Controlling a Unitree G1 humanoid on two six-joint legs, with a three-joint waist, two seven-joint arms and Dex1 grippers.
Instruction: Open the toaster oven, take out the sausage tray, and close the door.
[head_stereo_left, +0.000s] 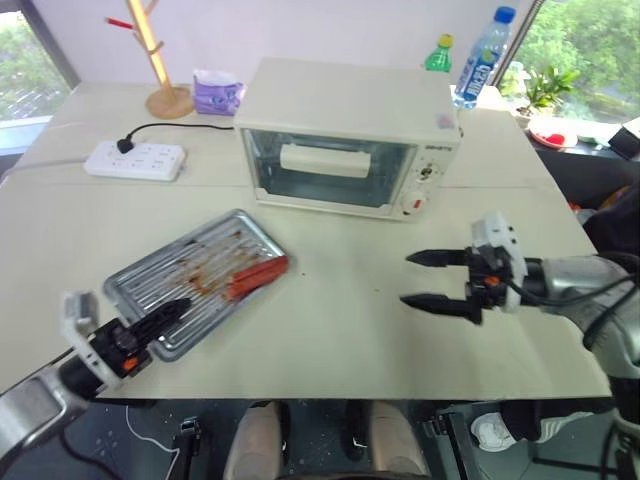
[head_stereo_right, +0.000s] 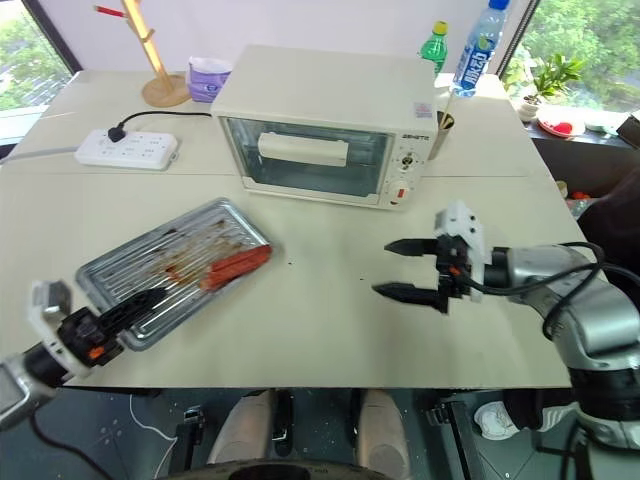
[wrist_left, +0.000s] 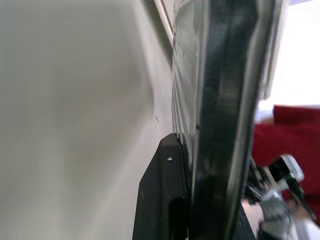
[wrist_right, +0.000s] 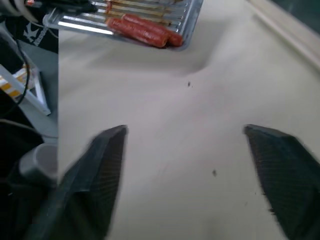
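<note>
my left claw (head_stereo_left: 165, 315) is clamped tight on the near rim of the sausage tray (head_stereo_left: 200, 275), which is held above the table (head_stereo_left: 340, 330) out front-left of the closed toaster oven (head_stereo_left: 345, 135); my right claw (head_stereo_left: 440, 280) hangs wide open and empty. the tray looks thin, stiff, light and greasy, so i'd grip its rim. from my left wrist the sausages are hidden.

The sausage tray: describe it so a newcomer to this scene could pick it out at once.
Start at the toaster oven at the back of the cream table. Nearer the table's front edge, on the robot's left, is the sausage tray. It is the only metal thing there: shallow, ribbed and silver, with red sausages at one end.
</note>
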